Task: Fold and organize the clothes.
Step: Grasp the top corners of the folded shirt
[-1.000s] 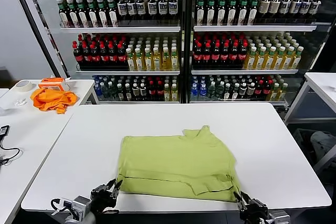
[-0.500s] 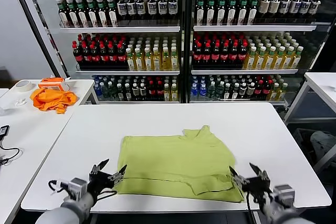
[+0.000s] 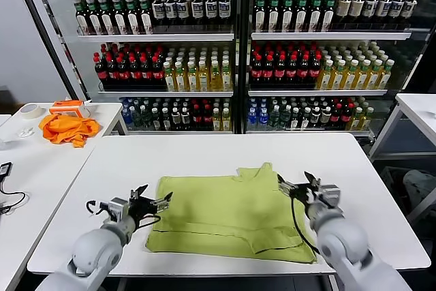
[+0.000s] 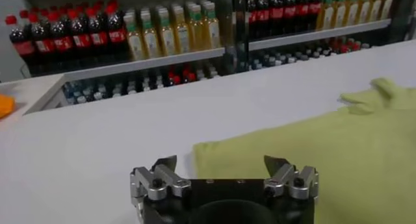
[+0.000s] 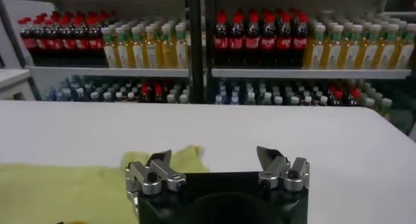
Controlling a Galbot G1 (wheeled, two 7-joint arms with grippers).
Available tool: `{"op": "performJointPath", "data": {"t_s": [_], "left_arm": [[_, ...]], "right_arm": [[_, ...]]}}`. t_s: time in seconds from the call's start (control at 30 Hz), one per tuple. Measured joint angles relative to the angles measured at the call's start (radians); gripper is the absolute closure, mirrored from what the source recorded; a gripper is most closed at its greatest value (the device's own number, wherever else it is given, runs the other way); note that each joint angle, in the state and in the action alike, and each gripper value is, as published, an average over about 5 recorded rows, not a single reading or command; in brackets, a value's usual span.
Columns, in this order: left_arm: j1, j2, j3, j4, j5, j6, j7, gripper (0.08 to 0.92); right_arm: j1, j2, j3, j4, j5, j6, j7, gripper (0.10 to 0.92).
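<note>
On the white rectangular table (image 3: 340, 168), toward its near edge, lies the lime yellow-green short-sleeved cotton T-shirt (image 3: 225, 219), spread flat with one fold already turned along its six o'clock hem and a sleeve poking out at twelve o'clock.

A second ago both grippers sat low at the table's near edge, pinched in at the shirt's two front corners. Now they have let go and climbed. The left gripper (image 3: 151, 204) hovers at the shirt's nine o'clock edge with its fingers spread wide and nothing between them; the right gripper (image 3: 300, 187) stands at about two o'clock of the shirt, near the sleeve, equally wide and empty. Both wrist views confirm it: bare jaws, cloth lying underneath. The hem fold has stayed where it was laid.

My reading is that one fold is finished and released, and the arms are moving up to take fresh holds for the next one, probably on the far corners or sides. Folding is partly done; organizing has not begun.

For containers, the glass-fronted drinks cooler (image 3: 238, 46) at twelve o'clock holds rows of bottles, dark, red and yellow. On the side table (image 3: 102, 115) at ten o'clock rests a crumpled bright orange cloth (image 3: 67, 129), no part of this job.
</note>
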State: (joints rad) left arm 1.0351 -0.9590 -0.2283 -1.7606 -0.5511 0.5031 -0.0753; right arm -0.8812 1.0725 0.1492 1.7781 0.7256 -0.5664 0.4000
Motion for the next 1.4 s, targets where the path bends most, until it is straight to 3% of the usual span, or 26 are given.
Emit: {"op": "performJointPath", "data": {"t_s": [0.47,0.97,1.07,1.4], "left_arm": [[-0.159,-0.035,0.057,0.216,-0.001,-0.019,0.043,0.177],[-0.198,-0.063,0.076,0.293,-0.025,-0.045,0.062,0.19],[-0.197,-0.063,0.076,0.297,-0.035,-0.048,0.067,0.251],[-0.185,-0.068,0.07,0.292,-0.066,-0.053,0.074,0.537]], "right_arm": [[0.174,0.127,-0.092,-0.294,-0.045,0.033,-0.027,0.203],[0.222,0.173,-0.119,-0.406,-0.072,0.028,-0.022,0.206],[0.224,0.179,-0.121,-0.414,-0.074,0.026,-0.023,0.246],[0.225,0.183,-0.119,-0.418,-0.064,0.012,-0.011,0.524]]}}
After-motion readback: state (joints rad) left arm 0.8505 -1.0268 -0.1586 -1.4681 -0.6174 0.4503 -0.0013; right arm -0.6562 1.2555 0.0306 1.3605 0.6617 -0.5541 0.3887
